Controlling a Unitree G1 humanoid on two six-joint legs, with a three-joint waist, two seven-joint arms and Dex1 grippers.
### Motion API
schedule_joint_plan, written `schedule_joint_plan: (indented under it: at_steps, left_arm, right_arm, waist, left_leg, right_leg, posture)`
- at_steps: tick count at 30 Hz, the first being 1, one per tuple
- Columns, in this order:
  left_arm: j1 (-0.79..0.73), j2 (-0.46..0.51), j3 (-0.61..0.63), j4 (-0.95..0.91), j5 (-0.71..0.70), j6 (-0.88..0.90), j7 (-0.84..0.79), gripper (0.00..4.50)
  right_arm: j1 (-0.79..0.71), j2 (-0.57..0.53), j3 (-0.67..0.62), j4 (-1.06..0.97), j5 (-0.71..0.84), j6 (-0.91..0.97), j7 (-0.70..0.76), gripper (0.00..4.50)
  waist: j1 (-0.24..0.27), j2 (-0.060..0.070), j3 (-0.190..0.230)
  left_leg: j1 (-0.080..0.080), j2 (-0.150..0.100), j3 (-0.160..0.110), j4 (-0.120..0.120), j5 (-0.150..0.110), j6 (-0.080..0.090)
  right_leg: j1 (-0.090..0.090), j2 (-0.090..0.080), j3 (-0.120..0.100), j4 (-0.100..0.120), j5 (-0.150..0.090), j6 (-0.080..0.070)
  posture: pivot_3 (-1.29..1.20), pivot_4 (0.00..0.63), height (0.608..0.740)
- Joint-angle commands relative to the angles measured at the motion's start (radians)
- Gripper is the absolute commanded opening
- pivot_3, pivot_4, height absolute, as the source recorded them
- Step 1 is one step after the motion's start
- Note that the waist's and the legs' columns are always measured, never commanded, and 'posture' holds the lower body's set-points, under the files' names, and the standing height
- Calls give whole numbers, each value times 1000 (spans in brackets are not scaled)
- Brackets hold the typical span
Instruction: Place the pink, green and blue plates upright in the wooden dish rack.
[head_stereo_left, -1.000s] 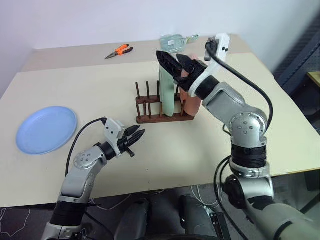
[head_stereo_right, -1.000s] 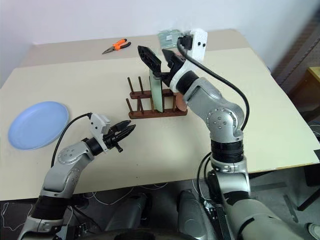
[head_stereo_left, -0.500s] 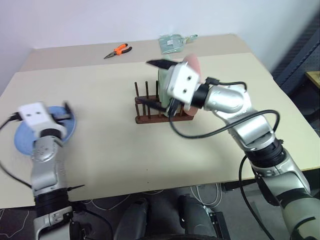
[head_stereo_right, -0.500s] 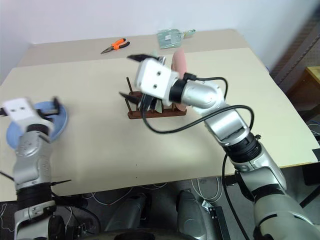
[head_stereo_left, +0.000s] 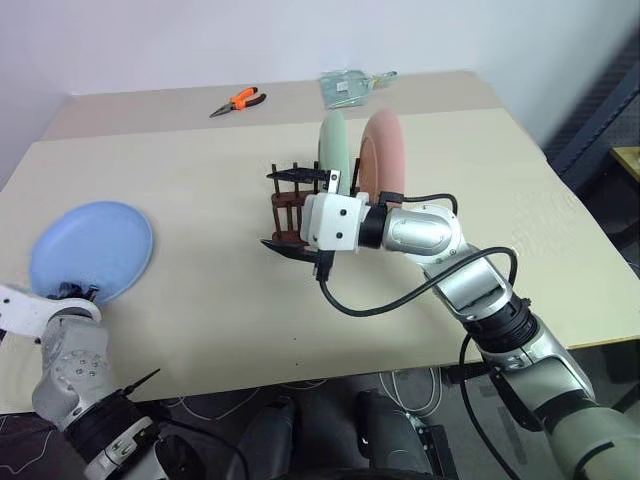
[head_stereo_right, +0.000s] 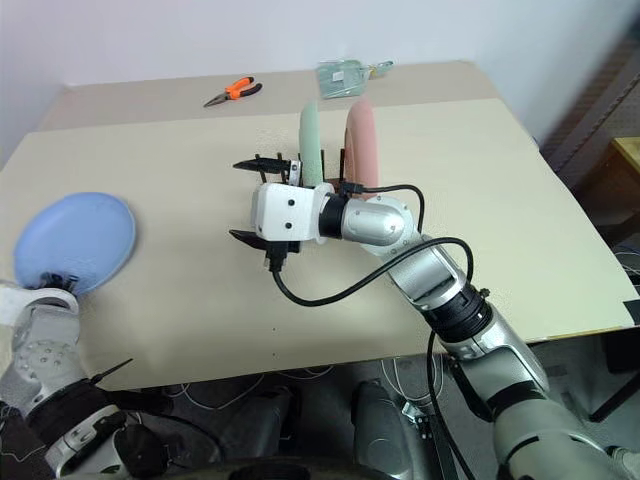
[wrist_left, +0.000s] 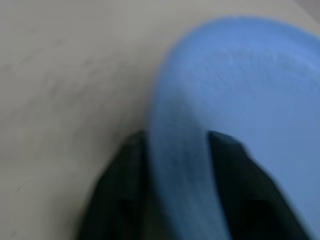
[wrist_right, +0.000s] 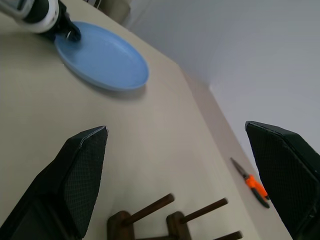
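left gripper (wrist_left: 175, 170) pinching smooth round blue plate (head_stereo_left: 90, 250) rim, table's (head_stereo_left: 200, 330) left edge | right gripper (head_stereo_left: 295, 210) wide, empty | green plate (head_stereo_left: 332, 145), pink plate (head_stereo_left: 383, 150) upright in dark wooden dish rack (head_stereo_left: 290, 205)

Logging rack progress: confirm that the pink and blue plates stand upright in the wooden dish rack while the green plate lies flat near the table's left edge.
The colours are swapped. The left eye view shows the pink plate and green plate upright in the wooden dish rack; the blue plate lies near the table's left edge.
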Motion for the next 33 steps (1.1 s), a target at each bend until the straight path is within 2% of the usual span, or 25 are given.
schedule_joint_plan:
  at_steps: [1, 6, 10, 14, 17, 22, 25, 28, 30, 32, 33]
  left_arm:
    - [-9, 21, -13, -15, -55, 19, -4, 156]
    - [-21, 51, -124, -79, -55, -46, -127, 62]
    - [-70, 94, -292, -182, -4, -124, -248, 62]
    - [-154, 111, -424, -258, 10, -143, -301, 62]
    - [-205, 117, -515, -300, 26, -125, -321, 62]
    - [-232, 105, -569, -330, 11, -113, -324, 62]
    - [-223, 102, -581, -338, 8, -106, -328, 0]
    - [-208, 101, -580, -345, 5, -101, -328, 0]
    - [-200, 98, -578, -348, -5, -101, -333, 0]
    - [-197, 87, -569, -353, -38, -111, -352, 717]
    - [-198, 88, -568, -355, -44, -111, -358, 1063]
  right_arm:
    - [-13, 22, -51, -17, 6, 29, 0, 4500]
    - [-24, 29, -64, -14, -30, 12, -8, 4500]
    - [-50, 36, -43, 7, -81, -44, 1, 4500]
    - [-92, 59, -13, 69, -144, -113, 0, 4500]
    - [-145, 92, 17, 163, -220, -165, -27, 4500]
    - [-248, 163, 63, 401, -373, -239, -137, 4500]
    - [-278, 195, 66, 491, -420, -268, -187, 3615]
    - [-275, 212, 56, 497, -432, -277, -198, 2195]
    - [-268, 218, 56, 480, -440, -283, -199, 1069]
    - [-265, 218, 62, 467, -460, -294, -203, 27]
    - [-264, 218, 64, 463, -470, -298, -207, 0]
  waist:
    - [0, 0, 0]
    - [4, -2, 0]
    - [1, -5, 1]
    - [-1, -5, 1]
    - [-6, -5, 1]
    - [-9, -4, 1]
    - [-5, -4, 1]
    - [-4, -4, 1]
    - [-4, -5, 1]
    - [-5, -5, 1]
    - [-5, -4, 1]
  left_leg:
    - [0, 0, 0, 0, 0, 0]
    - [0, 0, 0, 0, 0, 0]
    - [0, 0, 0, 0, 0, 0]
    - [0, 0, 0, 0, 1, -1]
    - [0, 0, 1, -1, 1, -1]
    - [1, 1, 1, -3, 2, -4]
    - [1, 1, 0, -4, 3, -5]
    - [1, 1, 0, -4, 4, -6]
    - [1, 1, 0, -4, 4, -7]
    - [1, 1, 0, -4, 4, -7]
    - [1, 1, 0, -5, 4, -7]
  right_leg:
    - [0, 0, 0, 0, 0, 0]
    - [1, 0, 0, -1, 0, 0]
    - [1, 0, 0, -1, 0, 0]
    - [1, 1, 0, -1, 0, -1]
    - [0, 1, 1, -1, 0, -1]
    - [-1, 2, 1, 0, 1, -2]
    - [-2, 2, 1, 0, 1, -3]
    - [-2, 2, 1, 0, 1, -3]
    - [-2, 2, 1, 0, 1, -3]
    - [-2, 2, 1, 0, 1, -3]
    - [-2, 2, 1, 0, 1, -3]
  posture:
    - [0, 150, 739]
    - [0, 150, 739]
    - [0, 150, 739]
    - [0, 150, 739]
    - [0, 150, 739]
    - [0, 150, 739]
    - [0, 150, 739]
    - [0, 150, 739]
    - [0, 150, 739]
    - [0, 150, 739]
    - [0, 150, 739]
